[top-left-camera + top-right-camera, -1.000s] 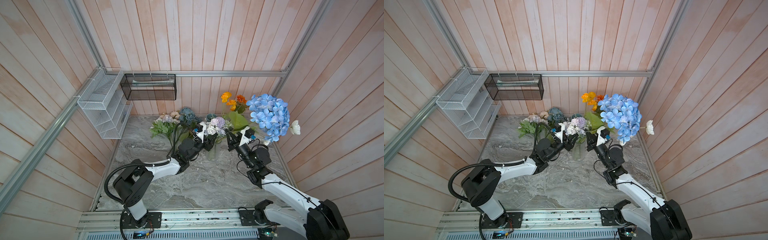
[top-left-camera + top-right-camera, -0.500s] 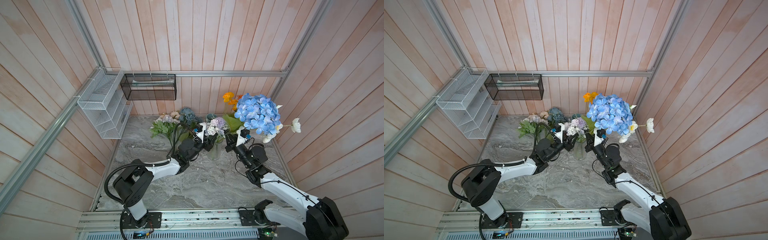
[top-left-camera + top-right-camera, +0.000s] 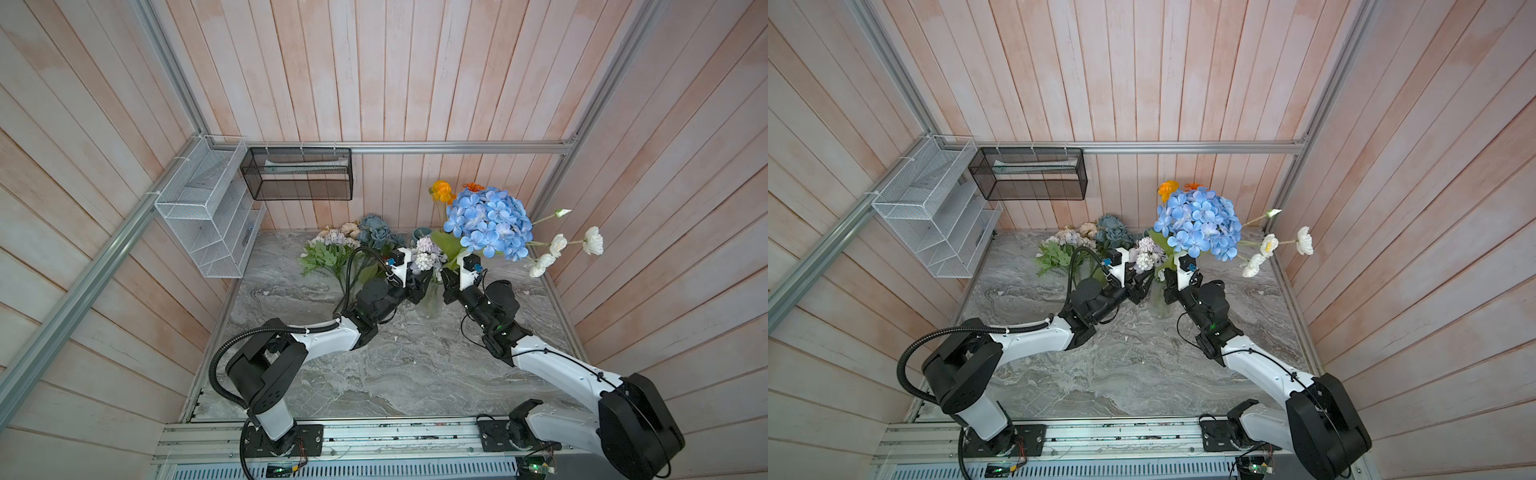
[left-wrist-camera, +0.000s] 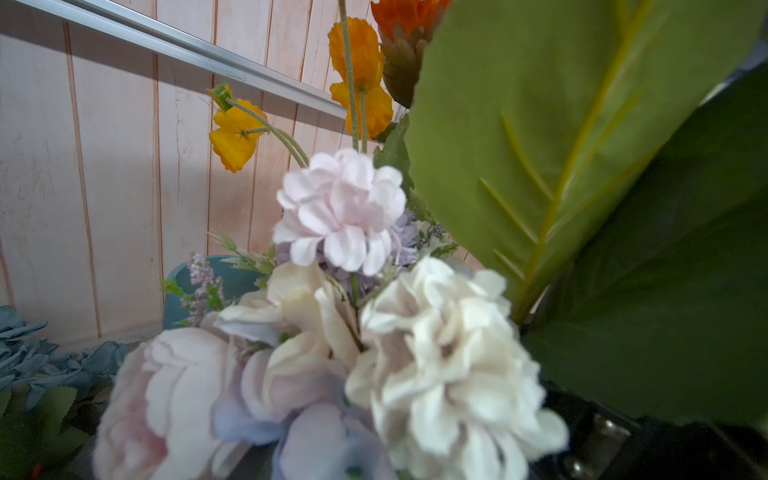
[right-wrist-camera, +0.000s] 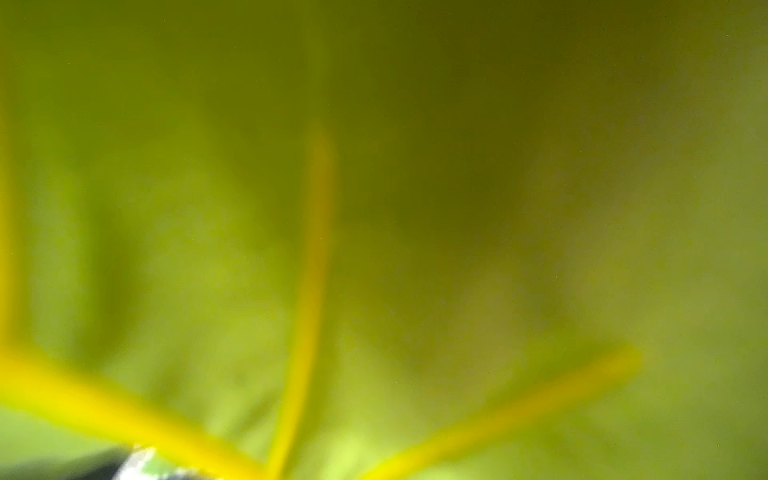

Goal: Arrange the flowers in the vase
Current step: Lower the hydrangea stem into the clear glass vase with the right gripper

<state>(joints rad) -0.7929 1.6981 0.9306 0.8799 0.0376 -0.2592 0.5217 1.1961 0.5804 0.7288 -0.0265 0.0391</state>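
Observation:
A clear glass vase (image 3: 432,303) (image 3: 1160,303) stands on the marble table. My left gripper (image 3: 424,283) is at its neck from the left, its jaws hidden by lilac and white blooms (image 4: 340,212). From the right, my right gripper (image 3: 446,286) holds a bunch of flowers at the vase mouth: blue hydrangea (image 3: 488,222) (image 3: 1200,226) and white flowers (image 3: 557,245). A green leaf (image 5: 374,208) fills the right wrist view.
More flowers lie at the back of the table: a leafy pale bunch (image 3: 332,249) and dusty blue roses (image 3: 376,232). A teal cup (image 3: 420,234) stands behind the vase. A white wire shelf (image 3: 208,208) and a black mesh basket (image 3: 297,174) hang on the walls.
My right gripper has carried the hydrangea bunch left, toward the vase, and the white flowers now splay out to the right. The left arm has stayed put.

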